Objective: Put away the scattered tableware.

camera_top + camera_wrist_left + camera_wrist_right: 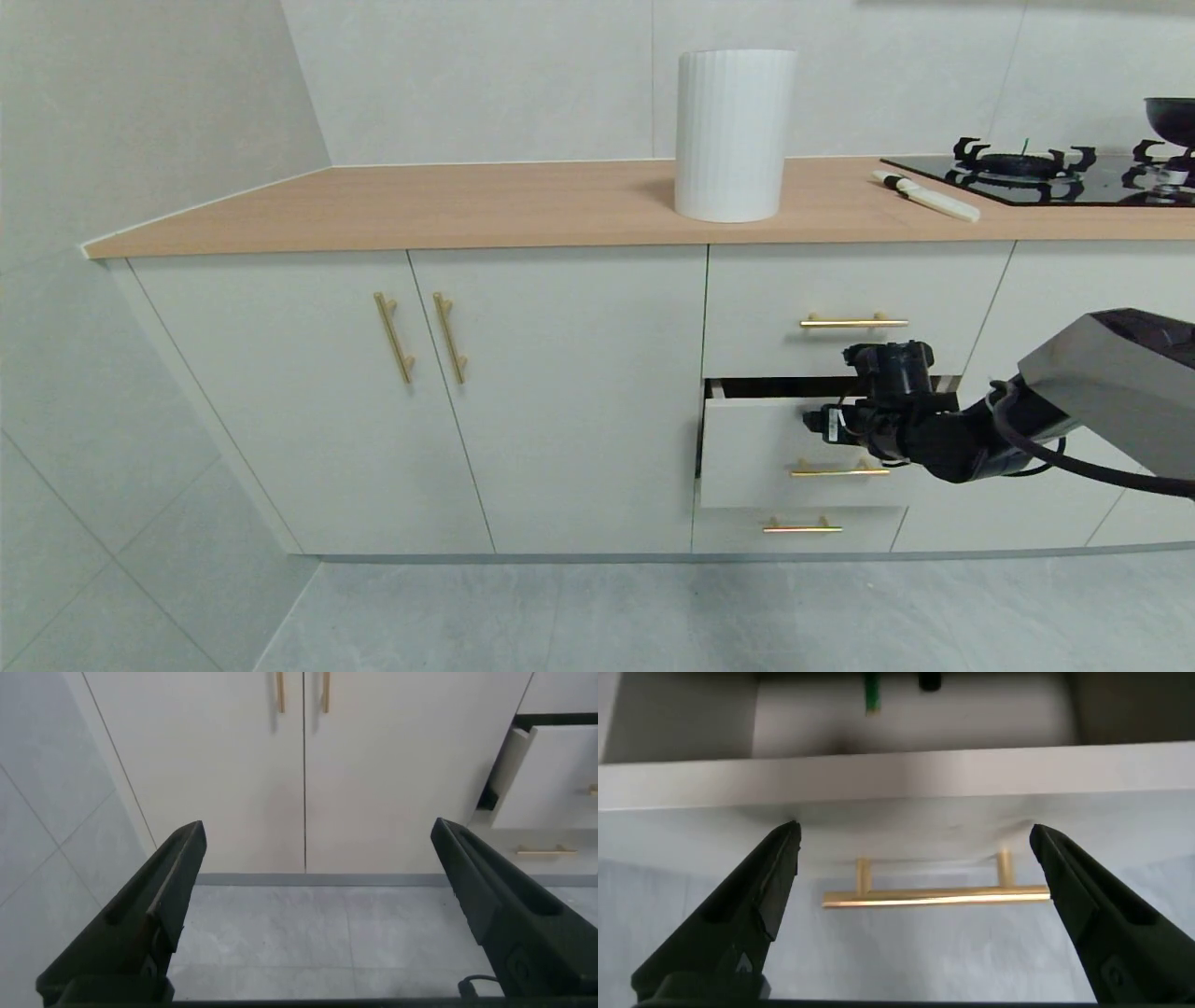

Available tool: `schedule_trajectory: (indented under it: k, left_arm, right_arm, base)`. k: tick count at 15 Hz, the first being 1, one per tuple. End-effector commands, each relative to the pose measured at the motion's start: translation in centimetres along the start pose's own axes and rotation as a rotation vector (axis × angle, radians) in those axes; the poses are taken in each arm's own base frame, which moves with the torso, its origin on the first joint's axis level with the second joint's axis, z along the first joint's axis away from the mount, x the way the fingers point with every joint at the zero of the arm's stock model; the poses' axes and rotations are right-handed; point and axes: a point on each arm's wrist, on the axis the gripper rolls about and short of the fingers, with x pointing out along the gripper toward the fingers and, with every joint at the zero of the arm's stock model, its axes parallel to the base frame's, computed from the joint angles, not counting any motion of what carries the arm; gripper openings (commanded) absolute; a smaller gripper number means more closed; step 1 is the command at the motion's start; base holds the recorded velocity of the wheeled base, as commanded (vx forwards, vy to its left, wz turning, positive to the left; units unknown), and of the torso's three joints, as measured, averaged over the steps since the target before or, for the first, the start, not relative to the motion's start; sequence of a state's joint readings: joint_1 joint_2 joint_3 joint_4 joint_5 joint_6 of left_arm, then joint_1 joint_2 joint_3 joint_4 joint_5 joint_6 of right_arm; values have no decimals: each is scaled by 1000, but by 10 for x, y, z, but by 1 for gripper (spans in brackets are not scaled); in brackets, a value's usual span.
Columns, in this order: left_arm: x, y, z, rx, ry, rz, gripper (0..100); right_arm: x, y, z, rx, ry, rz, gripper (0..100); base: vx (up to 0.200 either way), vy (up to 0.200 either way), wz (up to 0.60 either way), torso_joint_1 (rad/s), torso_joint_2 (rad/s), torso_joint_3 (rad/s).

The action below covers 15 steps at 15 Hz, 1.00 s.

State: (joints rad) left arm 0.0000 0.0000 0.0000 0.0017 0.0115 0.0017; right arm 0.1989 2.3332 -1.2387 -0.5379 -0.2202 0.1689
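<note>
Right claw (914, 829) is released, fingers (752, 905) spread wide, nothing gripped. It sits at the front of the middle drawer (747, 457), which is pulled partly out. The gold drawer handle (938, 896) shows in the gap between the fingers, ahead of them. I can't tell whether either finger touches the drawer front. In the head view the arm covers the drawer's right end, and the claw is hard to pick out against the dark wrist. Inside the drawer there's a small green thing (871, 693) and a dark thing (929, 681), both cut off at the frame edge, so I can't say what they are.

Left claw (318, 826) is also released, fingers far apart, low over the grey floor (308, 933) and facing the double cabinet doors (224, 775).

Tableware: one white utensil (924, 196) lies flat on the wooden bench (467, 205), just beside the black hob (1046, 173) and well apart from both claws. It's too small to tell knife from spatula. A white ribbed cylinder (735, 135) stands upright on the bench near the utensil. A dark pot (1172, 117) on the hob is cut off by the frame's right edge.
</note>
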Motion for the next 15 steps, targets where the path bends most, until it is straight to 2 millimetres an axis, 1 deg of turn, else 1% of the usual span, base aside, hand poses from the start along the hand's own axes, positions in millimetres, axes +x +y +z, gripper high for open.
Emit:
schedule_trajectory:
  k: [1,4,6,8,11,15]
  left_arm:
    - [0,0,0,1,1,1,100]
    - [0,0,0,0,1,1,100]
    - [0,0,0,0,1,1,100]
    - [0,0,0,1,1,1,100]
    - [0,0,0,0,1,1,100]
    - [0,0,0,0,1,1,100]
  right_arm:
    - [13,-6,-9,9,-2,-15,100]
    - [21,-11,-8,23,-39,-36,100]
    - [31,-11,-6,67,-80,-54,100]
    - [37,-13,-3,93,-97,-71,100]
    - [43,-21,-2,108,-107,-85,100]
    - [47,-22,1,136,-120,-86,100]
  base:
    - [0,0,0,0,0,0]
    - [0,0,0,0,0,0]
    - [0,0,0,0,0,0]
    - [0,0,0,0,0,0]
    - [0,0,0,0,0,0]
    - [0,0,0,0,0,0]
